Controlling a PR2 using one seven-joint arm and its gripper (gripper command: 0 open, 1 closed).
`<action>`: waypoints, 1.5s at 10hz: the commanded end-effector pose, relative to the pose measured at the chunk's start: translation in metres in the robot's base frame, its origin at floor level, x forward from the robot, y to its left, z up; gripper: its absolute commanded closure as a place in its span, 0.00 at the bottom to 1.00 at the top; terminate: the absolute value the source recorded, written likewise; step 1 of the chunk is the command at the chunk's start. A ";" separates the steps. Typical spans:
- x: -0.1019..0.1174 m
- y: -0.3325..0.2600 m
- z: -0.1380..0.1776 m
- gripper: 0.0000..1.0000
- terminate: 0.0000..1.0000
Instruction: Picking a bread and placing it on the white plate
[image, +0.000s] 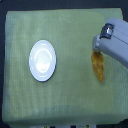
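The bread (100, 68) is a tapered golden-brown loaf lying lengthwise on the green cloth at the exterior view's right. Its upper end is hidden under my grey gripper (97, 47), which comes in from the right edge and sits right over that end. The fingers are too blurred and covered to show whether they are open or shut on the loaf. The white plate (42, 60) is oval and glossy, bare, and lies on the cloth well to the left of the bread.
A pale green cloth (65, 30) covers the whole table top. Its front edge (65, 122) runs along the bottom of the view, with a dark strip below it. The grey arm (118, 42) fills the upper right corner.
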 end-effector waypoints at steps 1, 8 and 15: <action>0.036 0.096 0.030 1.00 0.00; 0.059 0.319 -0.014 1.00 0.00; 0.049 0.364 -0.023 1.00 0.00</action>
